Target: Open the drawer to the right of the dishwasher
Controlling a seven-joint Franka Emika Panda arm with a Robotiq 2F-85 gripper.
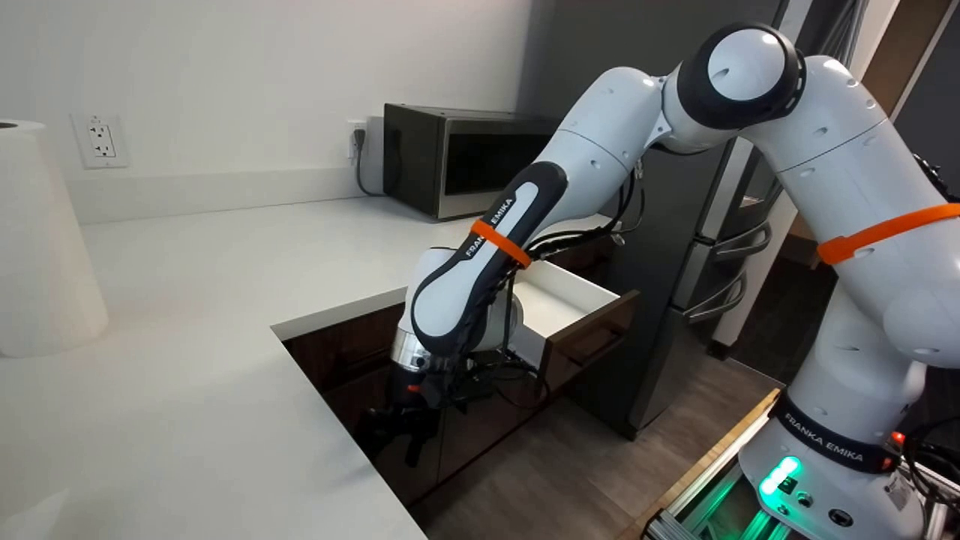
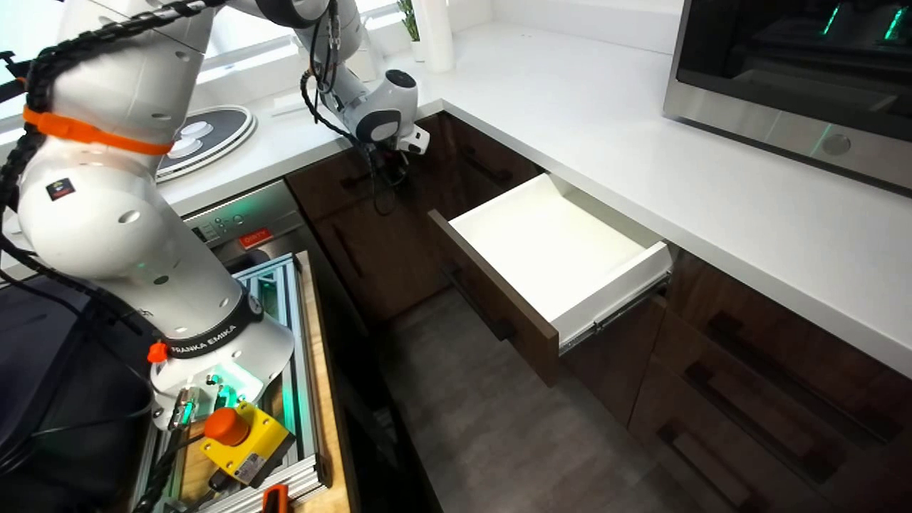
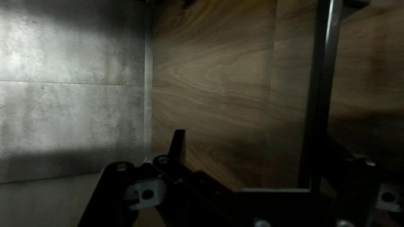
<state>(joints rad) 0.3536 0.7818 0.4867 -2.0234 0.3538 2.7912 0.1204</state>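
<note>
The drawer (image 2: 319, 182) has a dark brown wood front and stands to the right of the steel dishwasher (image 2: 285, 219) in an exterior view. It looks shut, so its inside is hidden. In the wrist view its front (image 3: 293, 60) carries a long dark bar handle (image 3: 325, 63). My gripper (image 3: 255, 138) is open in front of this front, its fingers far apart. The handle runs between the fingers, close to the right finger; I cannot tell whether they touch. The gripper also shows below the counter edge in an exterior view (image 1: 396, 436) and is dark in an exterior view (image 2: 393, 171).
A shorter drawer (image 2: 556, 242) with a bright white inside stands open on the neighbouring side, near the forearm. The white counter (image 1: 225, 277) overhangs close to the gripper. A microwave (image 1: 465, 165) and paper roll (image 1: 45, 240) stand on it. A cabinet door (image 2: 377, 263) lies below the drawer.
</note>
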